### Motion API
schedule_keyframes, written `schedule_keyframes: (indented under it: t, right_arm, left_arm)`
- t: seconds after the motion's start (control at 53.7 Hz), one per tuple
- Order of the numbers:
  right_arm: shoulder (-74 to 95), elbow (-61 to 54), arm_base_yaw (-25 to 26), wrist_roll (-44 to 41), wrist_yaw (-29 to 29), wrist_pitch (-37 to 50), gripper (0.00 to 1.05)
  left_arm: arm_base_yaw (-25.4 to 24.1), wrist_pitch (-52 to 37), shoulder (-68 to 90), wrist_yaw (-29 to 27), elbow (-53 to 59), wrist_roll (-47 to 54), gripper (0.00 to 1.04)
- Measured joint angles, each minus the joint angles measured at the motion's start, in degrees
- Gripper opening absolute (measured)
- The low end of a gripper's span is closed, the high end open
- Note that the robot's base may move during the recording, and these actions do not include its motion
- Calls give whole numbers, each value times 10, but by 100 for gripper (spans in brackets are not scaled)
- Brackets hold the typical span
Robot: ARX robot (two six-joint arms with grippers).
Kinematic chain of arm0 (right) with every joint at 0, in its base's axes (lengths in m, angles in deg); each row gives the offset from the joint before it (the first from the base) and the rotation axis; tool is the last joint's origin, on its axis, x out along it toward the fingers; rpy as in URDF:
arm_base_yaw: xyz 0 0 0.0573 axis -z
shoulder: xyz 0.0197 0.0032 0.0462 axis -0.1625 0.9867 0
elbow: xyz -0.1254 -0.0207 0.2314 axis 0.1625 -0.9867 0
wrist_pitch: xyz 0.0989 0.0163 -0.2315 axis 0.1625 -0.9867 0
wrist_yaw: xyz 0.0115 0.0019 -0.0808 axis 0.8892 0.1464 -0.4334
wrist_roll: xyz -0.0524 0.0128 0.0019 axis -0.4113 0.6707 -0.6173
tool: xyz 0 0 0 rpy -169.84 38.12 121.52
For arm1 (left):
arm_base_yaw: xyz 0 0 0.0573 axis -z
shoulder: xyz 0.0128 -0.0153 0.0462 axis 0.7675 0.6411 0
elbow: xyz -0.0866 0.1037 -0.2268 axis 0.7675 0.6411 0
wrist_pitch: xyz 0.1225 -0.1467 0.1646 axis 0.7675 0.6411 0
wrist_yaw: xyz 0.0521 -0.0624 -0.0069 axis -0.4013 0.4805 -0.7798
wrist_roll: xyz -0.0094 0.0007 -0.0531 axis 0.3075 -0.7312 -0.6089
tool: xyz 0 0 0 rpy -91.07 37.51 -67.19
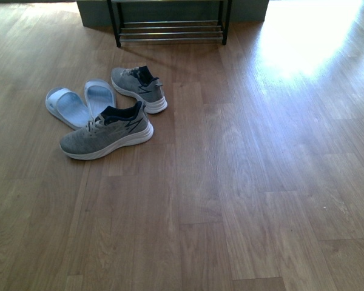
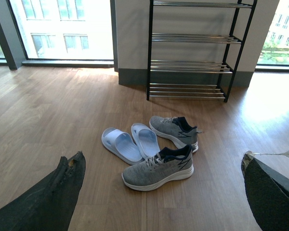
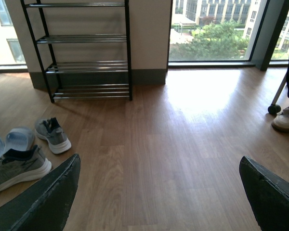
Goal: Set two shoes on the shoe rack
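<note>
You've placed nothing: sneakers (image 1: 106,134) and slides (image 1: 70,106) lie on the floor (image 1: 261,182), short of the far rack (image 1: 170,27); left gripper (image 2: 161,159) and right gripper (image 3: 159,161) spread wide, empty.

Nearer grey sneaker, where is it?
Front view: nearer grey sneaker lies on the floor left of centre, beside the pale blue slides, other sneaker behind it.

Near grey sneaker (image 1: 106,134), far grey sneaker (image 1: 139,89), blue slides (image 1: 68,107) on floor before rack (image 1: 170,31).
</note>
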Motion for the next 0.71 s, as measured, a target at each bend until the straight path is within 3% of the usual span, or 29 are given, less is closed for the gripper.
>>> schedule_keyframes:
  t: [0.708]
  right_arm:
    - [0,0,0,0,0,0,96]
  left_arm:
    - [0,0,0,0,0,0,95]
